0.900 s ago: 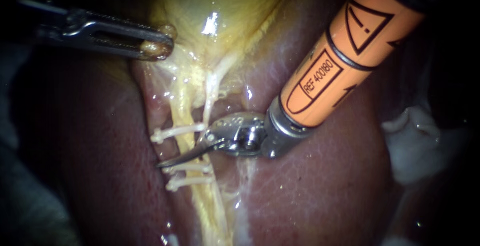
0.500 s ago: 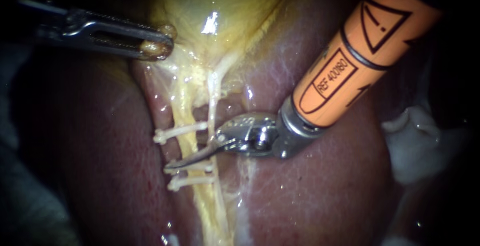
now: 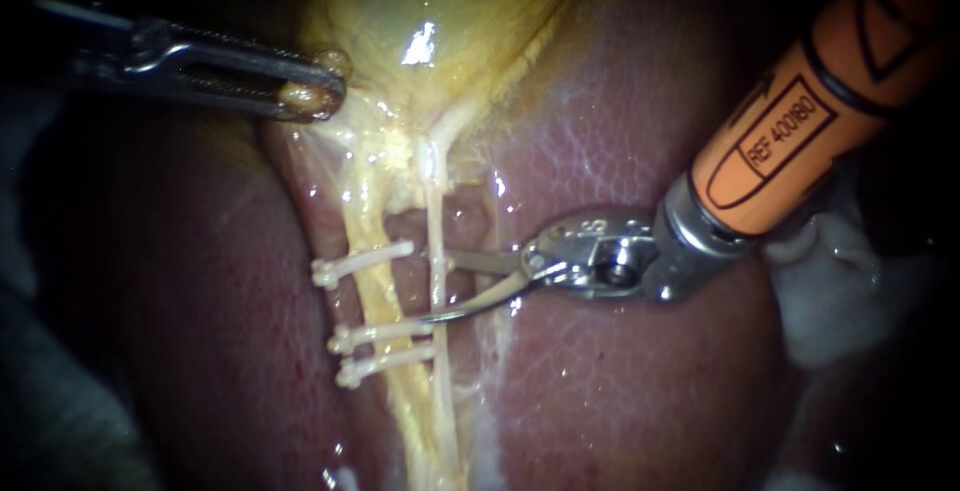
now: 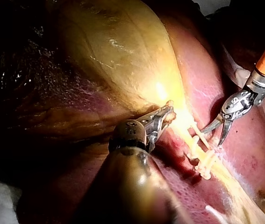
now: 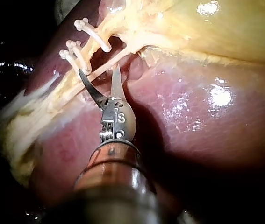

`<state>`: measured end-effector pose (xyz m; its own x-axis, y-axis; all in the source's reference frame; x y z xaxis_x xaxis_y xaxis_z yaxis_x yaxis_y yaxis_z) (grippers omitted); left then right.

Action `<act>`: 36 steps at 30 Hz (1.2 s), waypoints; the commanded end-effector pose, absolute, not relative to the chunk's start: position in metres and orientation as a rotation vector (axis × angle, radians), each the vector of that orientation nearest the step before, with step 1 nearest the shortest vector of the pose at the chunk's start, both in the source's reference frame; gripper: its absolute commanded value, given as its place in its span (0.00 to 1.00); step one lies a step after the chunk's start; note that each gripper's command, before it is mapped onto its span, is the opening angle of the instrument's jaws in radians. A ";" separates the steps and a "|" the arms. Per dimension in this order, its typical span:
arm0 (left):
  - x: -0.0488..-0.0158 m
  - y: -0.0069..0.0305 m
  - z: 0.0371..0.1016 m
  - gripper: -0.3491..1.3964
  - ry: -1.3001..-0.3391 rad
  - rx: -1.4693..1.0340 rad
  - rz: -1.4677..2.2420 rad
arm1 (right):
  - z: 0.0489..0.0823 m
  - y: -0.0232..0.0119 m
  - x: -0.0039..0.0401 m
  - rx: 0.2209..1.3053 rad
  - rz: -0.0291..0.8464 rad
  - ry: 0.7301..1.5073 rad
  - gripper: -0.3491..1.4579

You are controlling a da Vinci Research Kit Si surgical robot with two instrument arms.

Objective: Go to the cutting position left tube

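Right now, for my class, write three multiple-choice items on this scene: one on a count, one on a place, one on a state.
1. How many white plastic clips show? A one; B five; C three.
2. Where does the grey metal left instrument grip? A a clip; B the yellow gallbladder; C the dark red liver.
3. How do the orange-shafted right instrument's jaws stand? A open; B shut; C shut on a clip.
Answers: C, three can be counted in the endoscope view; B, both its jaws pinch yellow gallbladder tissue; A, a gap shows between its two blades.
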<state>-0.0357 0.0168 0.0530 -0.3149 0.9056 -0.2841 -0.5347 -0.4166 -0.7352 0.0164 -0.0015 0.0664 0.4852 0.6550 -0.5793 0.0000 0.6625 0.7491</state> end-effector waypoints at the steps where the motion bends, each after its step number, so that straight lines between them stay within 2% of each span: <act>1: -0.0356 0.0169 0.0530 0.00 -0.652 -0.854 1.877 | 0.0663 -0.0015 0.0161 0.764 0.445 0.994 0.92; 6: -0.0355 0.0170 0.0532 0.00 -0.653 -0.855 1.878 | 0.0658 -0.0013 0.0149 0.756 0.441 0.966 0.93; 13: -0.0353 0.0170 0.0533 0.00 -0.653 -0.855 1.878 | 0.0638 -0.0010 0.0137 0.766 0.442 0.967 0.93; 23: -0.0353 0.0170 0.0533 0.00 -0.653 -0.855 1.878 | 0.0621 -0.0019 0.0170 0.832 0.421 0.970 0.94; 29: -0.0353 0.0170 0.0532 0.00 -0.653 -0.855 1.878 | 0.0624 -0.0021 0.0192 0.843 0.416 0.973 0.94; 36: -0.0353 0.0170 0.0532 0.00 -0.653 -0.855 1.878 | 0.0635 -0.0025 0.0193 0.851 0.404 0.975 0.94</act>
<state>-0.0354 0.0170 0.0532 -0.3164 0.9050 -0.2843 -0.5331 -0.4175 -0.7359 0.0193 -0.0026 0.0637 0.5256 0.6452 -0.5545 0.0629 0.6206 0.7816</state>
